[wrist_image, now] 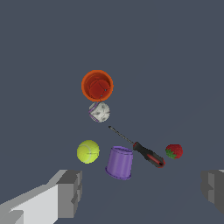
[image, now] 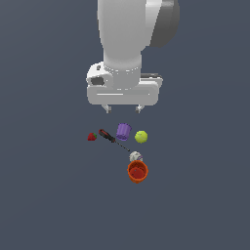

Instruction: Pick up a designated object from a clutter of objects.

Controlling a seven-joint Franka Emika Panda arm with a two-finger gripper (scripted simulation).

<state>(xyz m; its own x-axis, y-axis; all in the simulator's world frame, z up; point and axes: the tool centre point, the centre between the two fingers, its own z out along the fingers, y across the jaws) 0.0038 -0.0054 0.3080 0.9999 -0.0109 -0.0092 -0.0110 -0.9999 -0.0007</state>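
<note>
A plain dark grey-blue floor (image: 44, 195) fills the frame. The white arm's gripper (image: 123, 108) hangs at upper centre, jaws wide apart and empty, above the small purple plastic cup (image: 123, 131) at centre.

The white arm hangs straight down at the far middle of the scene, its tool (image: 123, 108) spread wide and holding nothing.
</note>
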